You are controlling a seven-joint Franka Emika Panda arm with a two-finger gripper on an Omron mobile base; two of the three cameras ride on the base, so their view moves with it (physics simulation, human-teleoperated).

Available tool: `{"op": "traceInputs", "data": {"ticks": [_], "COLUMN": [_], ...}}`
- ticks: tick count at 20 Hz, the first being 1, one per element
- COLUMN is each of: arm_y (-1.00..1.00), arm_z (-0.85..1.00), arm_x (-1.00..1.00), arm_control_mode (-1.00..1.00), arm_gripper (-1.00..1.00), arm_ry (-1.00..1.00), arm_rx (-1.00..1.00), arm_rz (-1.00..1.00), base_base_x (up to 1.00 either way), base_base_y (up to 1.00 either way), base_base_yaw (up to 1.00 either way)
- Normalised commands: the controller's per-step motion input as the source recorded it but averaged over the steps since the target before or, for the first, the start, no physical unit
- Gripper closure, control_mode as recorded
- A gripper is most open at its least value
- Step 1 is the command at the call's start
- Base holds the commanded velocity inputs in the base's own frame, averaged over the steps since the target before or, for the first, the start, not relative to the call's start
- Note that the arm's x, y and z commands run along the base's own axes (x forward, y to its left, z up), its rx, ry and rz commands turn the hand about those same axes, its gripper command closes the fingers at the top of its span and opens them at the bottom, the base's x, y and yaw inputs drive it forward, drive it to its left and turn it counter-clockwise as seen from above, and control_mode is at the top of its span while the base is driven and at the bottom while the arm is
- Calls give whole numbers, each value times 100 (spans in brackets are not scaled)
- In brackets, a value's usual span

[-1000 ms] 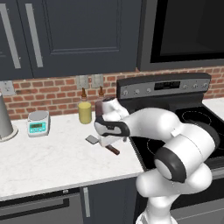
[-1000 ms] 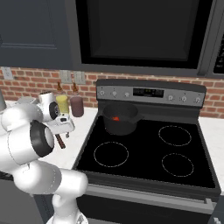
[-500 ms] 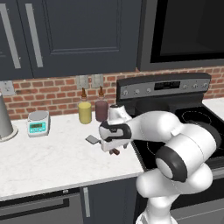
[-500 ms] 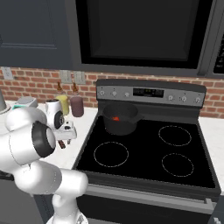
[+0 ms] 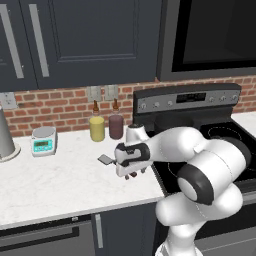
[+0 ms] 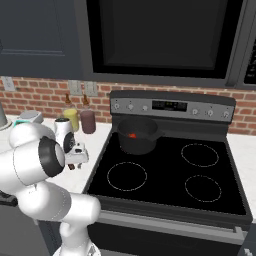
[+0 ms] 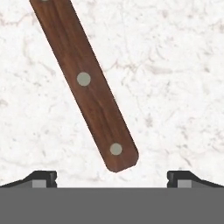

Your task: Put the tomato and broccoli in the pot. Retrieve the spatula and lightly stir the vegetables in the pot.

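Two fingers spread wide, hand [image 7: 112,178] low over the spatula [image 7: 83,81] lying flat on the tabletop [image 7: 175,87]; stiff, light, probably slick wood, so pinch mid-handle, between the rivets

White arm bent over marble counter [image 5: 50,185], gripper [image 5: 131,175] low above spatula [image 5: 105,160], jars behind

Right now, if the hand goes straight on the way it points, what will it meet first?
Most likely the spatula: its wooden handle lies on the white counter, between the open fingertips of the hand. How near it is, I cannot judge.
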Motion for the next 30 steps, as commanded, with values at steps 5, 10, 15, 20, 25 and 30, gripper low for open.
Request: {"op": "traceInputs", "data": {"ticks": [5,10,15,20,25,30], "arm_y": [0,4,7,2,0,-1], "arm_z": [-10,-8,-2,-23,-45,-3], "arm_x": [6,13,10,5,0,-30], "arm_control_mode": [-100,-100,-100,-100,-100,-100], "arm_gripper": [-100,-100,-100,-100,100,100], "arm_ry": [-4,-5,-6,-2,0,-4], "arm_rx": [3,4,4,1,0,0], "arm_rz": [0,0,0,0,0,0], "base_base_x": [0,0,0,0,0,0], "base_base_y": [0,0,0,0,0,0], "base_base_yaw": [0,0,0,0,0,0]}}
